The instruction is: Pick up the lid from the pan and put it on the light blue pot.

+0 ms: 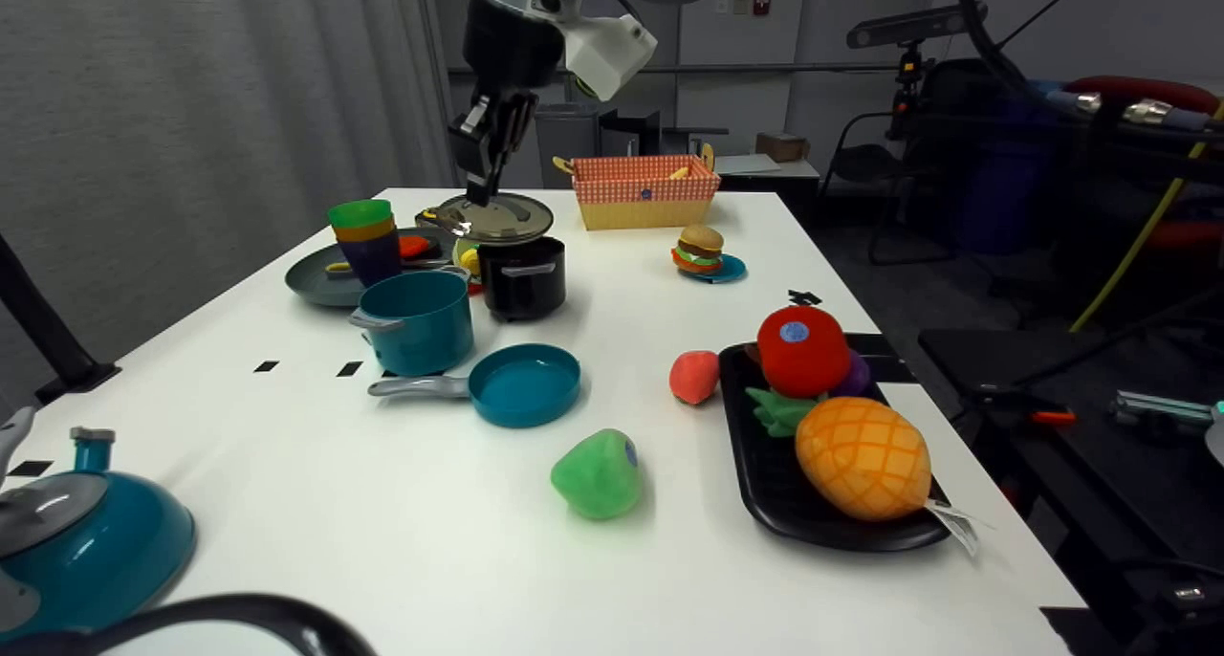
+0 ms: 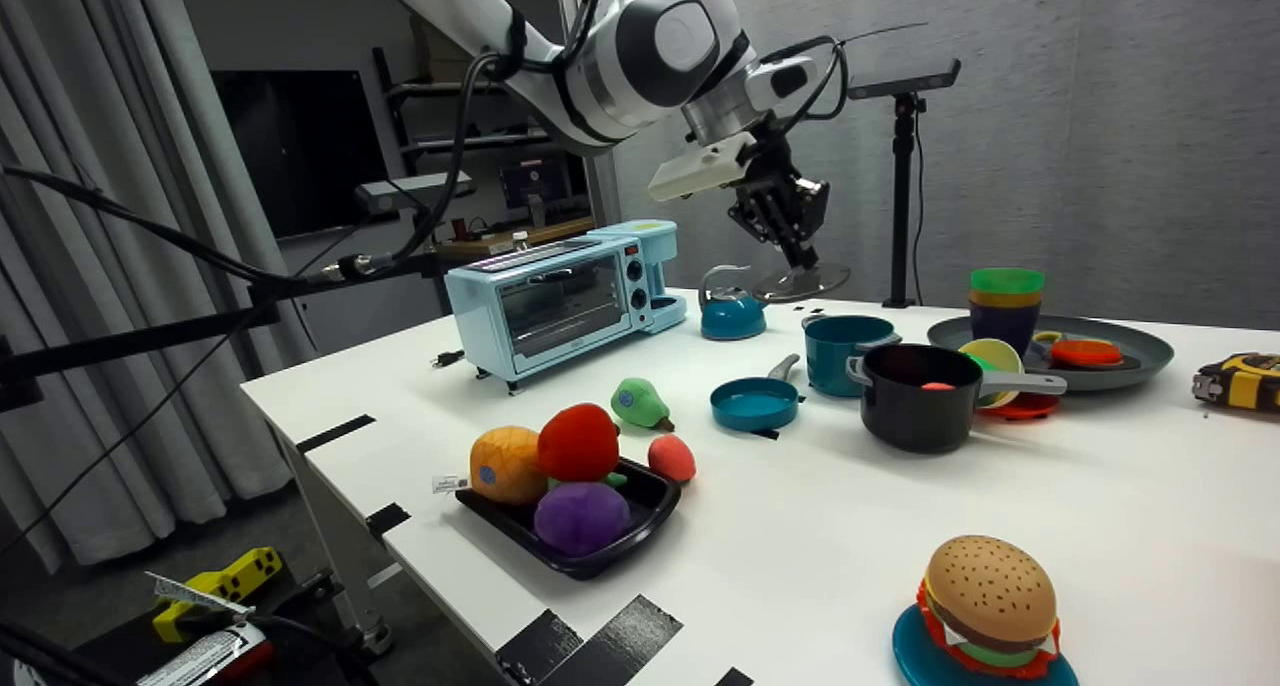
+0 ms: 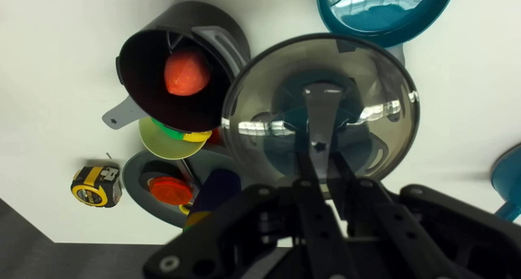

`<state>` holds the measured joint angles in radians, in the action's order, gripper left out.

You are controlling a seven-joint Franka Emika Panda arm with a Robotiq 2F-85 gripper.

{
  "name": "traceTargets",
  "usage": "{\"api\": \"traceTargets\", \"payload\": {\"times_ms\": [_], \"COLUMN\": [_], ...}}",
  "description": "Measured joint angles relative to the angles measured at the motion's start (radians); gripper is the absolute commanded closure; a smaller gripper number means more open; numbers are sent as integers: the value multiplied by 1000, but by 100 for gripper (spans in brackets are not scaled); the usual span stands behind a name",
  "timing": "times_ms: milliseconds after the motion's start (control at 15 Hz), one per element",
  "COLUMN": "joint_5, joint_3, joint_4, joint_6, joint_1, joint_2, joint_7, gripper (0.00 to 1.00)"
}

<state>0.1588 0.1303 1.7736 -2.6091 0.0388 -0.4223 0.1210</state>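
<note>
The lid (image 1: 499, 218) is smoky see-through glass with a dark rim and a grey bar handle. My gripper (image 3: 319, 161) is shut on the handle and holds the lid in the air, above table height. The lid also shows in an exterior view (image 2: 800, 284), slightly tilted. The light blue pot (image 1: 421, 319) is teal with two grey side handles, open on top; it also shows in an exterior view (image 2: 838, 361). In the wrist view the pot shows through the glass, beneath the lid. The teal pan (image 1: 524, 388), with a grey handle, lies uncovered beside the pot.
A black pot (image 2: 915, 406) with something red inside stands close to the light blue pot. A grey plate (image 2: 1140, 351) with stacked cups (image 2: 1003, 311) lies beyond. A kettle (image 2: 732, 316), a toaster oven (image 2: 560, 306), a green toy (image 1: 598, 474) and a black tray (image 1: 765, 489) of soft toys are around.
</note>
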Motion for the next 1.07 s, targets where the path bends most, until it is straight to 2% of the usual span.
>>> {"api": "traceTargets", "payload": {"times_ms": [400, 1067], "joint_5": [2, 0], "joint_3": [1, 2], "joint_4": [-62, -417], "joint_6": [-2, 97], "joint_1": [-7, -9], "joint_2": [-32, -282], "joint_7": [5, 23], "gripper": [96, 96]}}
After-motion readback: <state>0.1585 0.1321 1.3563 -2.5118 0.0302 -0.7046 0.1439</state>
